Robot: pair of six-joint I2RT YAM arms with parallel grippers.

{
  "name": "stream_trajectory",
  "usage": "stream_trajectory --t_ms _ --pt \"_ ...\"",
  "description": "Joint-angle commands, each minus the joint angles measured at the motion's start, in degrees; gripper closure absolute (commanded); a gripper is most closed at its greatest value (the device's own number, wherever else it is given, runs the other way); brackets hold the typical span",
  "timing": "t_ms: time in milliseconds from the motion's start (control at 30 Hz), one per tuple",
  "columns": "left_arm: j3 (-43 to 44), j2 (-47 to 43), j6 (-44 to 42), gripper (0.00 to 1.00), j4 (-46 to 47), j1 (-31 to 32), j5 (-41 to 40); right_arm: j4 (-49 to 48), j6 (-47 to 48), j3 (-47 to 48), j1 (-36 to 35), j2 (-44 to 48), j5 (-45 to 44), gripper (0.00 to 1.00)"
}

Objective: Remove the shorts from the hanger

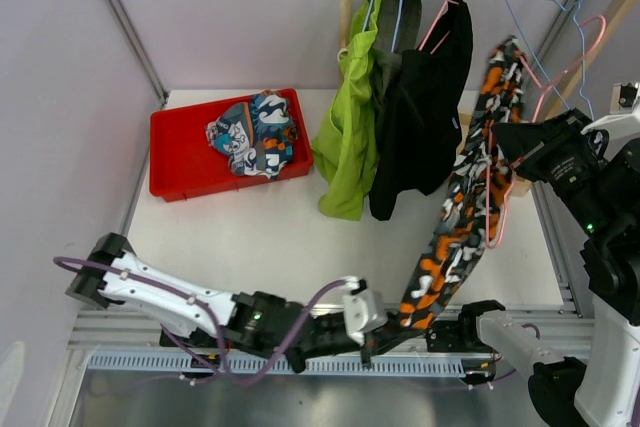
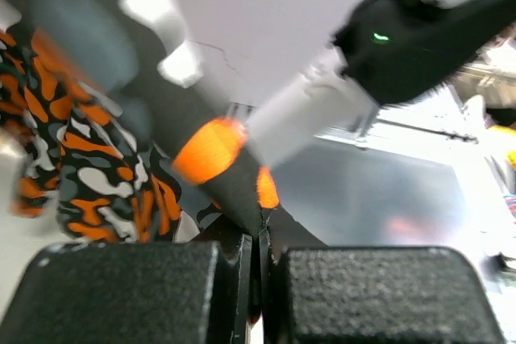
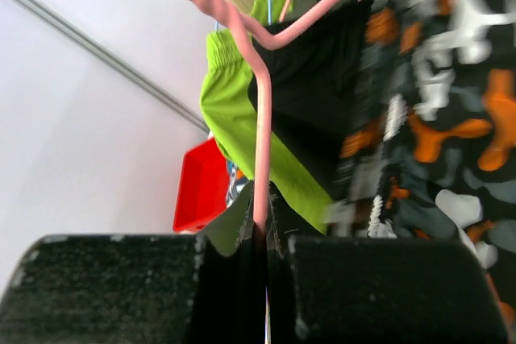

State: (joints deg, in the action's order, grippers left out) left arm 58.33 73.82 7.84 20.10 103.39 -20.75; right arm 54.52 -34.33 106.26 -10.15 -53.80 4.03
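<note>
From overhead, the left pincer (image 1: 385, 335) is pressed together on the bottom hem of the orange-black-white shorts (image 1: 470, 197). They stretch taut, up and away from it, to the pink hanger (image 1: 490, 212). The right pincer (image 1: 503, 144) pinches that hanger just beside the cloth. A hard tug could, I reckon, drag the wire out of its grip. It could also swing it into the black shorts (image 1: 425, 117) and lime green shorts (image 1: 345, 142) hanging beyond.

At the left wrist, the fingers (image 2: 145, 296) bite only a thin fold, which may slip free. The fabric looks soft and blotchy, partly blurred.

At the right wrist, the pads (image 3: 121, 296) clamp one thin wire, which might twist. The shorts hang bunched just to its right.
</note>
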Motion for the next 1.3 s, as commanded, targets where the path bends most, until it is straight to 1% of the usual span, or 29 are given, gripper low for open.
stream_trajectory --t_ms 0,67,133,200,233,300,367,400,433,467,533,567,600,667,700,733,767,833,900,933,1000,1033,1067,1100,1133,1167,1200,1233,1267 --pt "-7.51 -4.73 6.83 1.0 -2.78 7.95 -7.17 -10.23 4.27 4.74 0.48 -2.45 -3.86 1.0" --pt "-9.54 -5.62 7.89 1.0 -2.87 8.23 -8.6 -9.18 3.48 5.89 0.4 -2.36 -3.68 1.0" --pt "-9.02 -5.1 6.5 1.0 -3.56 5.78 -10.27 -8.21 2.08 6.07 0.4 -1.31 -1.58 1.0" --pt "-4.73 -2.65 3.51 1.0 -4.97 2.44 -8.87 -6.98 -1.34 5.8 0.4 0.61 1.31 1.0" --pt "-1.84 -1.67 2.11 1.0 -5.42 -1.23 -7.13 -6.63 -2.58 5.28 0.48 1.5 5.16 1.0" --pt "5.01 1.83 -0.8 1.0 -7.35 -7.38 -3.7 -4.96 -6.01 3.7 1.1 4.82 8.78 1.0" --pt "9.24 4.3 -2.9 1.0 -10.41 -11.53 -2.11 -1.72 -7.33 4.04 3.19 6.95 12.92 1.0" --pt "16.31 5.79 -3.26 1.0 -11.73 -13.72 -1.58 -0.05 -8.03 5.0 3.99 7.74 14.24 1.0" --pt "18.99 8.94 -3.44 1.0 -13.31 -18.27 0.34 3.45 -8.38 6.23 4.78 8.18 16.08 1.0" --pt "21.72 10.54 -3.53 1.0 -17.33 -20.32 0.8 5.49 -8.65 9.2 5.49 8.01 20.71 1.0" --pt "34.86 14.23 -4.14 1.0 -22.44 -25.75 1.67 9.27 -9.61 11.94 8.47 7.31 26.78 1.0" --pt "42.32 18.25 -5.01 1.0 -25.17 -27.0 2.46 12.77 -9.79 13.17 9.44 7.22 32.91 1.0" --pt "46.05 20.2 -5.72 1.0 -30.07 -28.24 2.3 15.06 -9.53 16.32 12.67 7.13 35.32 1.0" --pt "61.12 25.9 -7.21 1.0 -35.1 -30.79 0.55 20.26 -9.53 18.54 14.89 7.22 40.24 1.0" --pt "65.12 27.93 -7.48 1.0 -40.43 -32.28 0.02 21.32 -9.79 19.59 15.94 7.39 46.01 1.0" --pt "69.25 29.78 -7.57 1.0 -43.27 -32.99 -0.34 23.15 -10.23 20.12 17.43 7.48 47.89 1.0" --pt "80.17 32.59 -7.49 1.0 -45.82 -33.43 -0.6 23.61 -10.41 20.74 17.88 7.92 49.04 1.0" --pt "85.35 32.88 -7.66 1.0 -49.35 -33.78 -2.79 23.36 -11.72 21.27 17.97 8.18 50.8 1.0" --pt "82.84 27.71 -10.03 1.0 -48.14 -34.05 -6.03 21.08 -16.28 21.27 18.06 8.36 53.17 1.0" --pt "78.82 25.17 -10.73 1.0 -46.83 -34.57 -7.45 17.76 -18.91 21.36 18.06 8.45 56.4 1.0" --pt "73.46 18.42 -12.58 1.0 -43.74 -35.71 -9.65 12.22 -27.96 20.31 19.37 9.15 62.47 1.0" --pt "73.16 16.98 -12.76 1.0 -44.09 -37.81 -10.0 6.71 -30.86 20.13 20.16 9.5 68.77 1.0" --pt "73.25 15.66 -13.37 1.0 -45.83 -38.78 -10.27 3.52 -34.02 19.17 22.09 9.85 72.31 1.0" --pt "73.77 14.61 -13.89 1.0 -46.72 -39.75 -10.71 -1.21 -42.41 17.86 23.24 11.42 76.09 1.0" --pt "73.77 12.51 -14.6 1.0 -47.42 -40.89 -12.19 -16.4 -48.67 15.84 24.47 12.74 79.69 1.0" --pt "73.6 11.53 -16.26 1.0 -48.21 -41.16 -13.42 -27.25 -56.73 9.21 26.39 14.23 84.77 1.0" --pt "72.47 10.48 -17.4 1.0 -48.31 -41.34 -14.74 -39.89 -74.83 5.58 27.02 15.99 86.56 1.0" --pt "71.67 8.29 -18.29 1.0 -48.31 -41.34 -18.06 -48.29 -77.71 3.63 27.29 17.49 87.63 1.0" --pt "69.58 6.88 -20.3 1.0 -47.96 -41.34 -20.01 -42.97 -74.69 3.69 27.03 17.5 88.07 1.0"
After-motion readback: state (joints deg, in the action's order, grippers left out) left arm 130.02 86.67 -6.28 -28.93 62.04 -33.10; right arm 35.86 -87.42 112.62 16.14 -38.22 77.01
